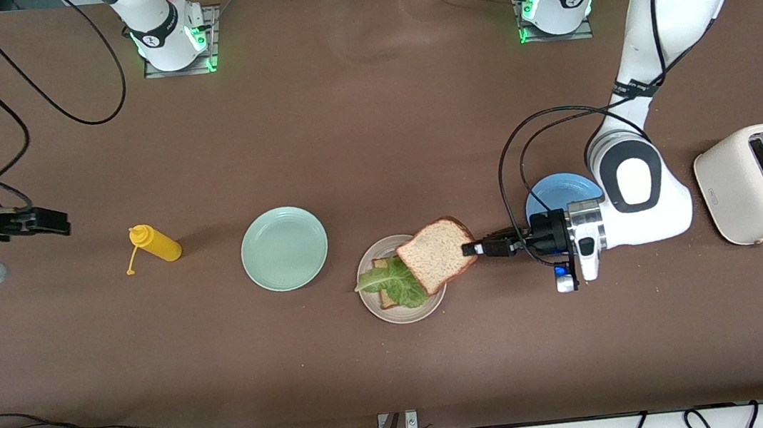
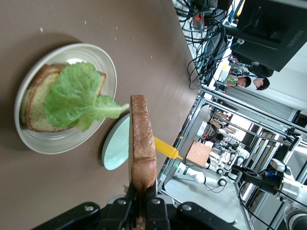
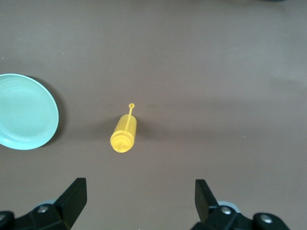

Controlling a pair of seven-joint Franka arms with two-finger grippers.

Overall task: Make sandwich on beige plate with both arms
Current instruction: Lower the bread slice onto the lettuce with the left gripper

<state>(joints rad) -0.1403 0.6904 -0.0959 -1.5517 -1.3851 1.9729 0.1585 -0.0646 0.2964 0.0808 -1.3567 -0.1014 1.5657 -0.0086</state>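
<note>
The beige plate [image 1: 407, 314] holds one slice of brown-crusted bread [image 1: 386, 299] with a ruffled green lettuce leaf [image 1: 393, 281] on it. My left gripper [image 1: 472, 249] is shut on the edge of a second bread slice [image 1: 438, 254] and holds it tilted over the plate's edge toward the left arm's end. In the left wrist view the held slice [image 2: 142, 153] stands edge-on in my left gripper [image 2: 142, 206], beside the plate [image 2: 53, 146], lettuce [image 2: 76, 98] and lower slice [image 2: 32, 103]. My right gripper [image 1: 59, 222] waits open and empty over the table at the right arm's end [image 3: 140, 191].
A mint-green plate [image 1: 284, 248] lies beside the beige plate toward the right arm's end, with a yellow squeeze bottle [image 1: 155, 243] lying past it. A blue plate [image 1: 562, 195] lies under the left wrist. A cream toaster [image 1: 759, 184] stands at the left arm's end.
</note>
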